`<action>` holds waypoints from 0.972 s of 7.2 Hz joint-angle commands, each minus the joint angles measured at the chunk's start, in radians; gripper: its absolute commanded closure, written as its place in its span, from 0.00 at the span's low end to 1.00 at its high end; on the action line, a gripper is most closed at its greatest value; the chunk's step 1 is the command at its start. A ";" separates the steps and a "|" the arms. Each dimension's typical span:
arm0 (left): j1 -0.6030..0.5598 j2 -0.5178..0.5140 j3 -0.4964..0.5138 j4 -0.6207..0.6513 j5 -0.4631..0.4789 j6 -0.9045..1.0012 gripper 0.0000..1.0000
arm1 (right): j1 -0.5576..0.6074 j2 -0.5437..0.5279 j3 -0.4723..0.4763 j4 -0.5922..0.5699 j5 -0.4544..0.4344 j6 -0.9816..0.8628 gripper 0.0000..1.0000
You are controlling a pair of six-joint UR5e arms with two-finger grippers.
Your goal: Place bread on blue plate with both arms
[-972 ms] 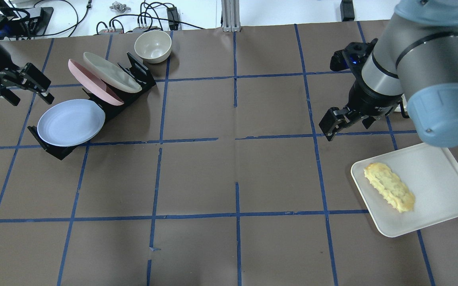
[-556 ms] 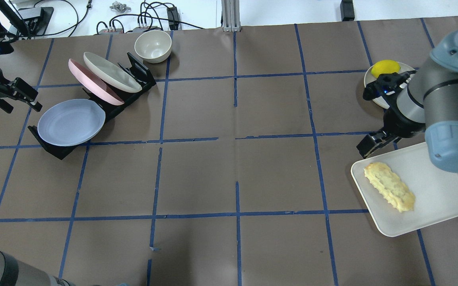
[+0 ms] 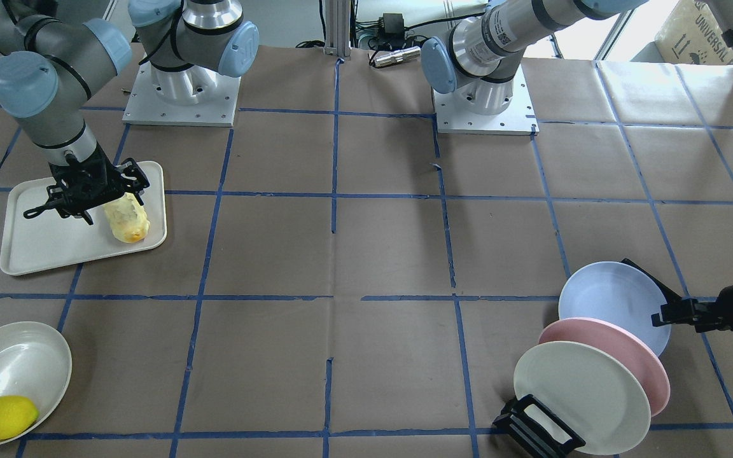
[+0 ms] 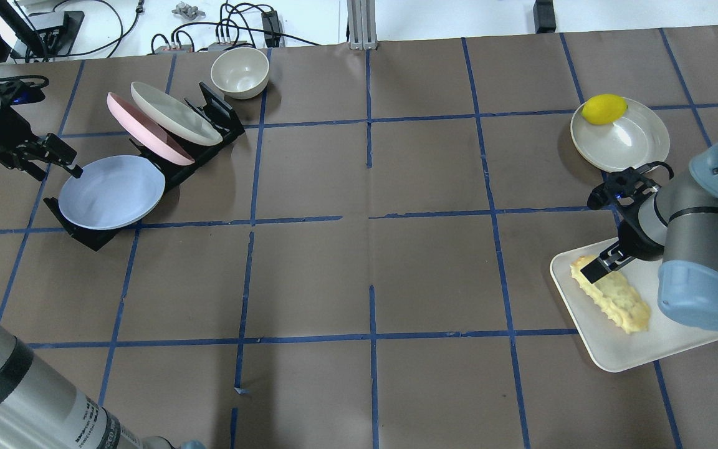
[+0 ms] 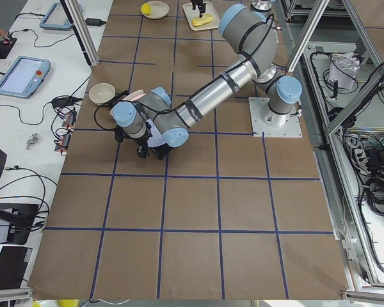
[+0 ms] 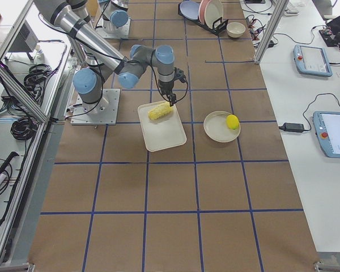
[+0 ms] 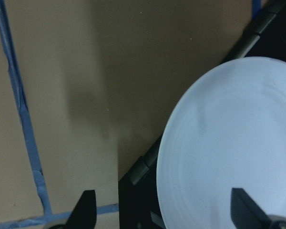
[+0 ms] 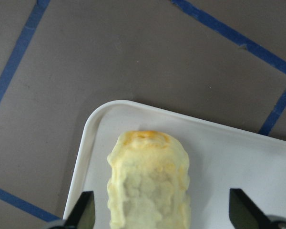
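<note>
Brown paper covered the table (image 4: 371,187). At near right, a white tray (image 4: 608,349) held the bread (image 4: 621,302); the right gripper (image 4: 605,265) hovered over its far end, jaws spread, one finger hidden overhead. Farther left, the blue plate (image 4: 111,192) leaned in a black rack (image 4: 85,240), its rim between the spread jaws of the left gripper (image 4: 57,165). Far right, a cream dish (image 4: 633,143) held a lemon (image 4: 604,108).

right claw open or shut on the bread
Open. The right claw has its fingertips wide apart, one on either side of the bread, which lies on the tray.
</note>
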 commanded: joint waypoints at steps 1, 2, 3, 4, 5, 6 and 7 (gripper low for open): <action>0.002 -0.037 0.010 -0.085 -0.046 -0.008 0.19 | -0.032 0.067 0.009 -0.028 0.000 -0.025 0.00; 0.000 -0.035 0.011 -0.122 -0.048 -0.008 0.32 | -0.033 0.073 0.012 -0.027 -0.001 -0.024 0.00; 0.000 -0.029 0.013 -0.122 -0.044 -0.010 0.67 | -0.035 0.070 0.039 -0.031 0.000 -0.016 0.00; 0.000 -0.031 0.028 -0.122 -0.044 -0.010 0.83 | -0.033 0.067 0.074 -0.098 0.006 -0.015 0.00; 0.000 -0.031 0.047 -0.133 -0.041 -0.008 0.84 | -0.035 0.067 0.081 -0.120 0.017 -0.013 0.03; 0.000 -0.031 0.077 -0.163 -0.036 -0.008 0.84 | -0.035 0.067 0.079 -0.123 0.018 -0.011 0.56; 0.000 -0.035 0.114 -0.206 -0.036 -0.008 0.85 | -0.033 0.066 0.079 -0.114 0.008 0.048 0.92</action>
